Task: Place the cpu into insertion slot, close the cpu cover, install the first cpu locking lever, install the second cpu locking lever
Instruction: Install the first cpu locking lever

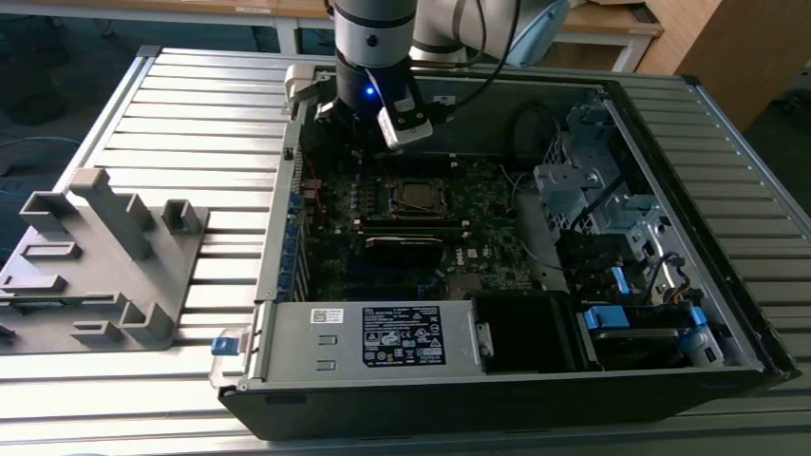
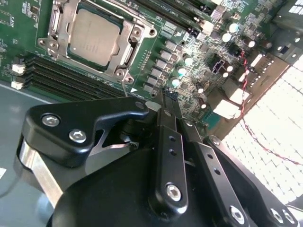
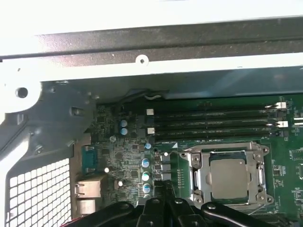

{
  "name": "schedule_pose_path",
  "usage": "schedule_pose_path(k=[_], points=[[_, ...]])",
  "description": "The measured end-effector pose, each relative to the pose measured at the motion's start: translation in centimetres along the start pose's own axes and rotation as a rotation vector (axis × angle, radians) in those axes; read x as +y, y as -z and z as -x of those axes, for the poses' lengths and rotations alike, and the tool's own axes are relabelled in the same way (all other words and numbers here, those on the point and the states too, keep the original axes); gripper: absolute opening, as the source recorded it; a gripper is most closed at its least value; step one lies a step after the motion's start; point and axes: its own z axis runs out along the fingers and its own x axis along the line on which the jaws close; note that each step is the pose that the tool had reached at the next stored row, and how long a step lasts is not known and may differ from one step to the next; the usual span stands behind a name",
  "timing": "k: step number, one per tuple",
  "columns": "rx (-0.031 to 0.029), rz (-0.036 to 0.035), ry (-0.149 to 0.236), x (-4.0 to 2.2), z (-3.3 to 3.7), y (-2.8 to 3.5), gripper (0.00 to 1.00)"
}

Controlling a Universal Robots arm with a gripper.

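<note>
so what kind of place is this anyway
Probably a robotics lab or workshop: an opened desktop computer case lies on a slatted metal table, a robot arm reaches into it, and a wooden desk stands behind.

Claw [image 2: 168, 96] body partly off-frame

Strong glare bleaches the case rim [image 3: 213, 64]; motherboard [image 1: 488, 204] sits dim.

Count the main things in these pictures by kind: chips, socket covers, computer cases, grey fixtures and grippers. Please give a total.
Dull silvery-brown, flat square metal cpu: 1
Thin silvery metal square cpu cover: 1
Black open metal computer case: 1
Grey plastic stepped fixture: 1
Black metal gripper: 1
Total: 5
</note>
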Motion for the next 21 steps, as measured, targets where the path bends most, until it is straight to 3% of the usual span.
schedule_pose_path(k=[1, 2, 3, 6, 12, 16, 18, 21], points=[[0.0007, 0.0000, 0.000, 0.00, 0.00, 0.00, 0.11], [0.0009, 0.0050, 0.000, 0.00, 0.01, -0.01, 0.11], [0.0018, 0.0188, 0.001, -0.01, 0.01, -0.02, 0.11], [0.0029, 0.0341, 0.001, 0.00, 0.00, -0.01, 0.11], [0.0032, 0.0372, 0.001, -0.02, -0.05, -0.01, 0.11], [0.0034, 0.0438, 0.001, -0.05, -0.67, -0.02, 0.11], [0.0047, 0.0656, 0.002, -0.06, -0.85, -0.03, 0.11], [0.0061, 0.0844, 0.002, -0.07, -0.99, -0.04, 0.11]])
